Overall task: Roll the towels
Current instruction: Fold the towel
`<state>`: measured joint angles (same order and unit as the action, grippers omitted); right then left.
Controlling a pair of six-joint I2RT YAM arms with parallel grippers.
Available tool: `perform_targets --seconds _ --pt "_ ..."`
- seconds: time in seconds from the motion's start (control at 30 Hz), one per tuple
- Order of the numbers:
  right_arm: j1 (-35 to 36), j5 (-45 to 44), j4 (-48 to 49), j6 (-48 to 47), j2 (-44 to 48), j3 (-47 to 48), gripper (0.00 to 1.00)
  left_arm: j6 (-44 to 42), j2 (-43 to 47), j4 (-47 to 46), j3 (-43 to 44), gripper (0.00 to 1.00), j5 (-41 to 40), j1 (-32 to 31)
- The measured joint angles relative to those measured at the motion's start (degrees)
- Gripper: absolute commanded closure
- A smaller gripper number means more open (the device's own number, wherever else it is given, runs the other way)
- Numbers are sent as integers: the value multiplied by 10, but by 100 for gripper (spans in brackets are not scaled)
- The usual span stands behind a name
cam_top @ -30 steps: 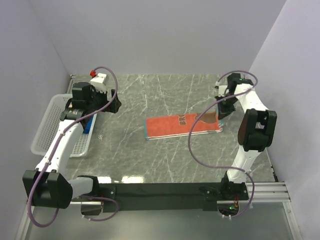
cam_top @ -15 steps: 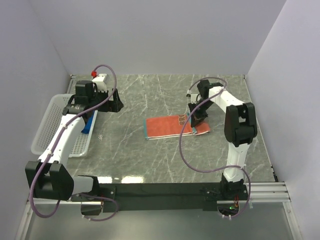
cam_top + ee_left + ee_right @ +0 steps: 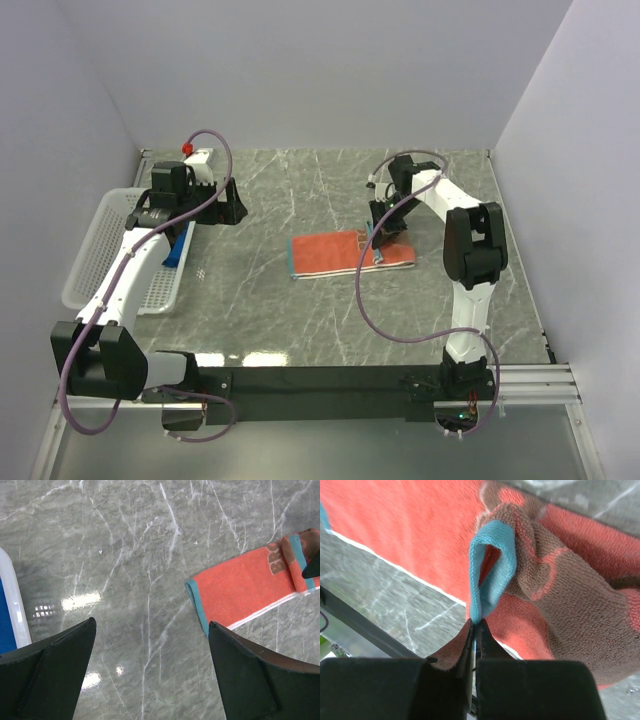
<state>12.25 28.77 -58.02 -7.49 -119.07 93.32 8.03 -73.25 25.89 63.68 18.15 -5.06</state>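
We record one rust-orange towel (image 3: 335,255) (image 3: 245,592) (image 3: 420,535), flat on the grey marble table (image 3: 300,320), to the right of the white lattice basket (image 3: 85,262) and well apart from it. Its end farthest from the basket is folded back in a teal-edged loop. The right gripper (image 3: 383,235) (image 3: 475,630) is at that far end, fingers pressed together on the loop. The left gripper (image 3: 228,205) (image 3: 152,625) is near the basket's right side, fingers spread wide above the table. One blue towel (image 3: 178,245) lies inside the basket.

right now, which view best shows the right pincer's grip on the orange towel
Right wrist view: the right pincer is shut on a teal-edged fold of the orange towel, close up. Top external shows the whole towel, the grip tiny; left wrist shows its flat end, the grip nearly out of frame.
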Motion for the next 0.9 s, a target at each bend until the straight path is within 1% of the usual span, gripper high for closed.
perform_targets --seconds 0.13,0.4,0.43,0.47,0.5,0.53,0.63,0.73,0.8,0.83,0.87,0.9 --pt "2 8 1 2 -6 12 100 0 0 0 0 1 0 0" --pt "9 12 3 4 -49 16 100 0 0 1 0 1 0 0" --pt "10 13 3 4 -49 16 80 0 0 1 0 0 0 0" --pt "10 13 3 8 -49 16 71 0 0 1 0 0 0 0" --pt "11 14 3 7 -49 16 66 0 0 1 0 1 2 0" --pt "11 17 3 6 -49 17 58 -1 0 1 0 1 6 0" --pt "11 29 -3 -1 -48 23 57 -9 0 0 -3 1 15 -6" --pt "6 53 -13 -12 -37 33 57 -19 0 -1 -21 1 29 -29" --pt "-1 65 -26 -20 -25 43 58 -23 0 -1 -38 22 46 -46" --pt "-8 69 -32 -25 -18 53 61 -23 -1 -3 -50 33 58 -59" --pt "-19 69 -35 -29 -12 66 62 -22 -2 -3 -57 56 66 -66" --pt "-28 66 -36 -31 -9 77 63 -20 -7 -4 -64 63 80 -75"
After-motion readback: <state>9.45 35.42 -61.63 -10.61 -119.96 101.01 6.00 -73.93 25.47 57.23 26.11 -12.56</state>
